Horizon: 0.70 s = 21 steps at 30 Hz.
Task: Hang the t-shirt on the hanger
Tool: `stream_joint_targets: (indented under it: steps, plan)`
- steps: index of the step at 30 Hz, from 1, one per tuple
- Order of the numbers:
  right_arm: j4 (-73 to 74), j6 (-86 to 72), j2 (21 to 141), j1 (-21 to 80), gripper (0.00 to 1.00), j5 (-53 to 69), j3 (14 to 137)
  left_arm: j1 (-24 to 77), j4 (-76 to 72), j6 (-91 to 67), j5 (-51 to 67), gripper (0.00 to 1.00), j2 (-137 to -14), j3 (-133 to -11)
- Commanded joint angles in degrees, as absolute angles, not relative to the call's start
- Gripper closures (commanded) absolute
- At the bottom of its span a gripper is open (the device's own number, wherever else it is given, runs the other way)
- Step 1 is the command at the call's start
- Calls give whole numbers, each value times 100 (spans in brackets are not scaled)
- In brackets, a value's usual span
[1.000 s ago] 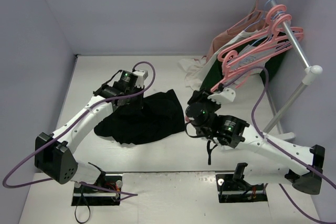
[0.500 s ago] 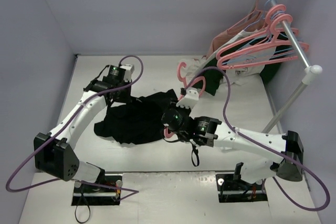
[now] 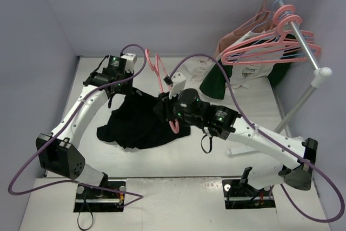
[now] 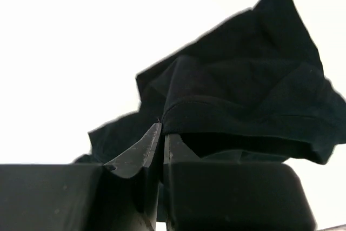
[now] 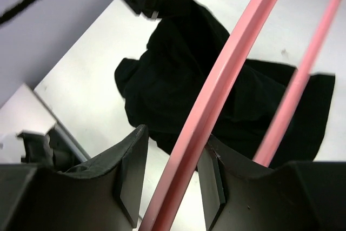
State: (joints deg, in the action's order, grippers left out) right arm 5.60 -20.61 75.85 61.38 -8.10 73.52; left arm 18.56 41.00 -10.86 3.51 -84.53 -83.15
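Note:
The black t-shirt (image 3: 139,125) lies crumpled on the white table left of centre. My left gripper (image 3: 115,82) is shut on its far edge and holds that edge lifted. In the left wrist view the fabric (image 4: 243,96) hangs from the closed fingertips (image 4: 162,131). My right gripper (image 3: 165,104) is over the shirt's right part, shut on a pink hanger (image 3: 173,125) that stands tilted, one end toward the back wall. In the right wrist view the hanger's bar (image 5: 227,74) runs between the fingers (image 5: 175,133), with the shirt (image 5: 173,79) below.
A clothes rack (image 3: 305,50) stands at the right with several more pink hangers (image 3: 270,47) on its rail. White and beige garments (image 3: 243,36) and a dark green one (image 3: 215,84) hang or lie by it. Purple cables loop over both arms.
My right arm has carried the hanger from beside the rack leftward to over the t-shirt. My left gripper has moved back and up, pulling the shirt's edge with it.

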Motion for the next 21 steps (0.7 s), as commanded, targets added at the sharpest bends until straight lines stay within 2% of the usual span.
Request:
stream_joint_targets:
  steps: [1,7,11,17,21]
  plan:
    - [62,-805,7028,5457,100,1235,7641,1772,3949,-370,129,100,-8596,-9164]
    - [62,-244,6800,4835,100,2607,7667,1457,3939,774,202,100,-9168,-10496]
    - [62,-197,6677,4520,100,2746,7563,1033,3924,661,861,100,-9485,-11226]
    - [62,-154,6517,4149,100,2943,7269,1040,3847,315,1891,100,-9217,-10333]
    - [62,-148,6693,4124,100,3279,7364,1073,3377,143,1718,100,-8967,-9433]
